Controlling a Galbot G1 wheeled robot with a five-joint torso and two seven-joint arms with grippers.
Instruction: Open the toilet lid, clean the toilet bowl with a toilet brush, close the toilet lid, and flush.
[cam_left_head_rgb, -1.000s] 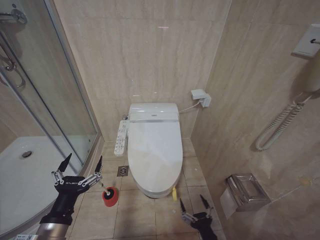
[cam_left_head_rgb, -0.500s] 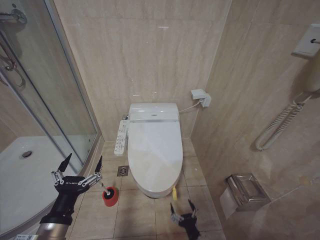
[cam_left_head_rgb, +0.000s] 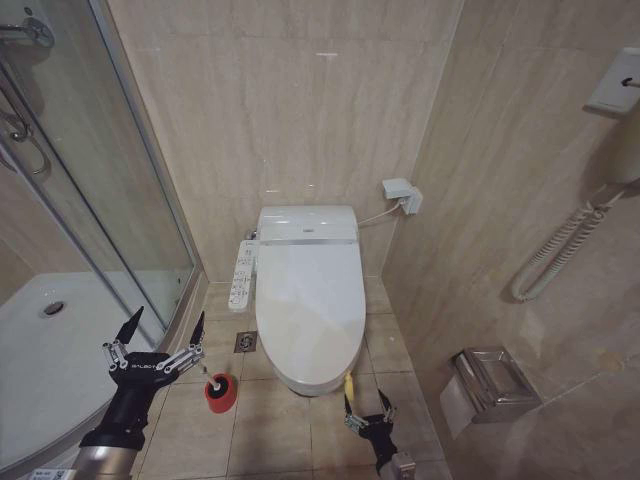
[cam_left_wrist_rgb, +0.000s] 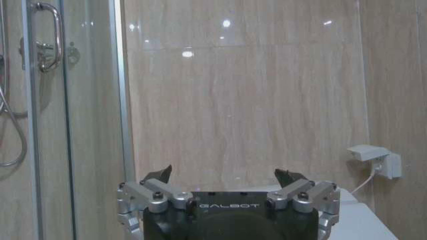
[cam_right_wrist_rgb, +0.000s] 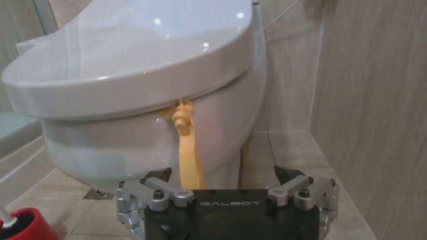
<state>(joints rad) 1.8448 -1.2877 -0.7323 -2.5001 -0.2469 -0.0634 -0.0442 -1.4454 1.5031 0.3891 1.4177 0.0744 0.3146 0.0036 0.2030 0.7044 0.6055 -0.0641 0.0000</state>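
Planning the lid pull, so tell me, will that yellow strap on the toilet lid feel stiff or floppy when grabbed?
Probably floppy: the strap hangs straight down from the closed lid. It looks thin and flat, so likely light. The open right tool sits just below it.

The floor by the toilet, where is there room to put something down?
Bare tiles lie in front of the toilet lid, between the red holder cup and the right gripper. More lie along the wall to the robot's right of the toilet. It is crowded near the yellow strap, where the right gripper sits open, and by the shower door, where the left gripper hangs open.

head: high, downward | right wrist: low, near toilet lid (cam_right_wrist_rgb: 133, 55) | left wrist: wall-facing
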